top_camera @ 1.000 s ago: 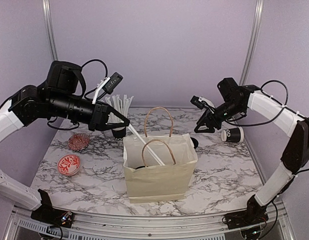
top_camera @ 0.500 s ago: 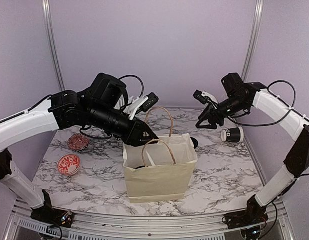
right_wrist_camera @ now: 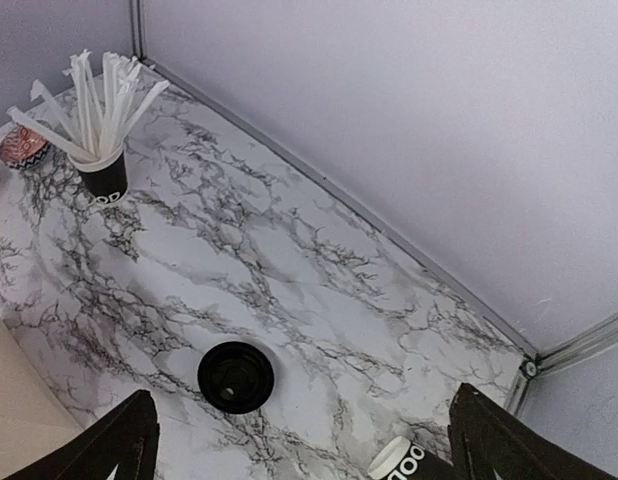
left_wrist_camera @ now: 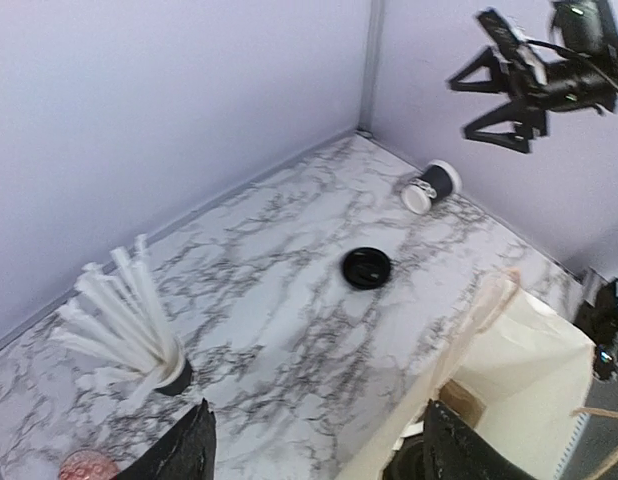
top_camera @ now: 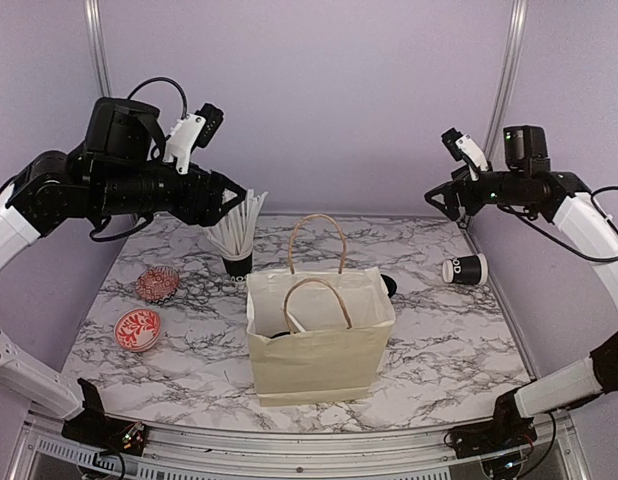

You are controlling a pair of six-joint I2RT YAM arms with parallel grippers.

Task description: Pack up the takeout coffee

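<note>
Viewing from the top camera, the left tool (top_camera: 232, 197) hangs high over the straw cup (top_camera: 237, 262), released and empty; the right tool (top_camera: 444, 203) sits high near the right wall, likewise released. The takeout coffee (top_camera: 464, 268) lies tipped on its side at the right edge of the bench (top_camera: 189, 360), outside the paper bag (top_camera: 319, 340), which stands upright at centre. Its black lid (top_camera: 389, 285) lies separately (flat, just behind the bag's right rear corner). From the left wrist, both fingers (left_wrist_camera: 189, 450) stand wide apart with nothing between them; the coffee lies near the far corner, the lid between it and the bag, and a dark item inside the bag cannot be identified. From the right wrist, the tool is spread and empty, the lid below it and the coffee at the lower edge.
</note>
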